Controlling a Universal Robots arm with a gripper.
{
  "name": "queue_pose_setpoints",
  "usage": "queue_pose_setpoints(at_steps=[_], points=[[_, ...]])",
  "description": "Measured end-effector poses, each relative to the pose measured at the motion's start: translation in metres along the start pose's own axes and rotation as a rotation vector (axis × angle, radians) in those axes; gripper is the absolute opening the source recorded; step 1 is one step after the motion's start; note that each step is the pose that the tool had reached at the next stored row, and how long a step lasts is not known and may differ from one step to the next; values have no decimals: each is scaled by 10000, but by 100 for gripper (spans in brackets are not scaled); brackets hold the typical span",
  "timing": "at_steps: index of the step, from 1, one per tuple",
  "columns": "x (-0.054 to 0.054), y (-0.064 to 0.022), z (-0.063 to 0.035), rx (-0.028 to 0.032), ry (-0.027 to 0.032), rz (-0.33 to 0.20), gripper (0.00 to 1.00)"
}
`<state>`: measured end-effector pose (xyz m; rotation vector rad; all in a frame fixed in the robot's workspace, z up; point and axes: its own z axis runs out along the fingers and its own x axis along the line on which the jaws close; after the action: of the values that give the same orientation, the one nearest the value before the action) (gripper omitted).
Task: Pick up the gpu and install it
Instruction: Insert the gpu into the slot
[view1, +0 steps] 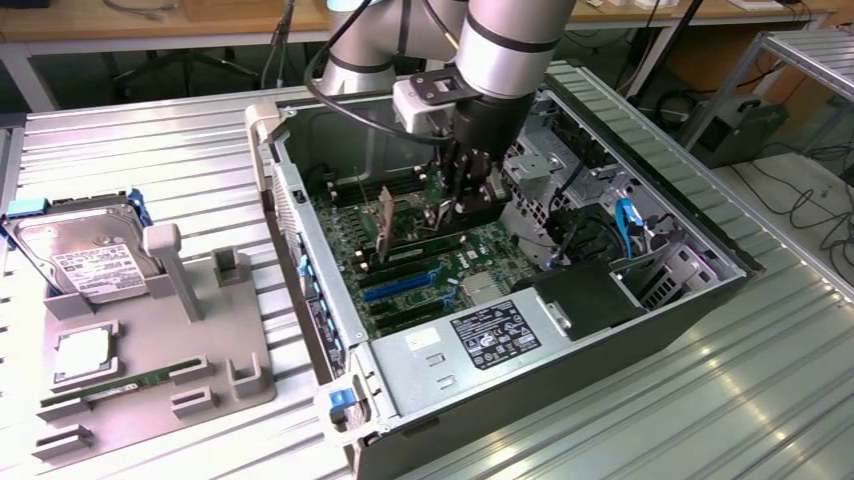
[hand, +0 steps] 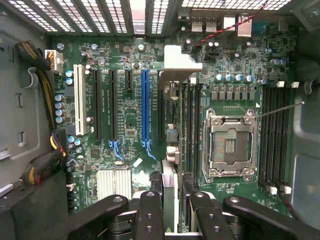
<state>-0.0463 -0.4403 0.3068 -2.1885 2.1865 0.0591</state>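
Exterior view shows a ribbed metal table (view1: 160, 150) carrying an open computer case (view1: 667, 150), with wooden desks and cables in the room behind. Beside the case, a grey holder tray (view1: 147, 370) keeps a hard drive (view1: 80, 255), a CPU (view1: 83, 352) and a RAM stick (view1: 107, 390). The tool (view1: 461, 205) reaches down into the case, pinching the gpu (view1: 390, 222), which stands on edge over the motherboard (view1: 441, 270). Wrist view adds the board from above: the gpu (hand: 172, 150) edge-on, its silver bracket (hand: 180, 62) near the rear slots, beside the blue slot (hand: 145, 105) and the empty CPU socket (hand: 230, 145).
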Motion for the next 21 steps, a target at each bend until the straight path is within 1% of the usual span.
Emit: queue_pose_setpoints(at_steps=[6, 17, 21], points=[[75, 2, -3, 0, 0, 1, 26], [146, 22, -6, 0, -3, -1, 26], [167, 46, -7, 0, -3, -1, 26]])
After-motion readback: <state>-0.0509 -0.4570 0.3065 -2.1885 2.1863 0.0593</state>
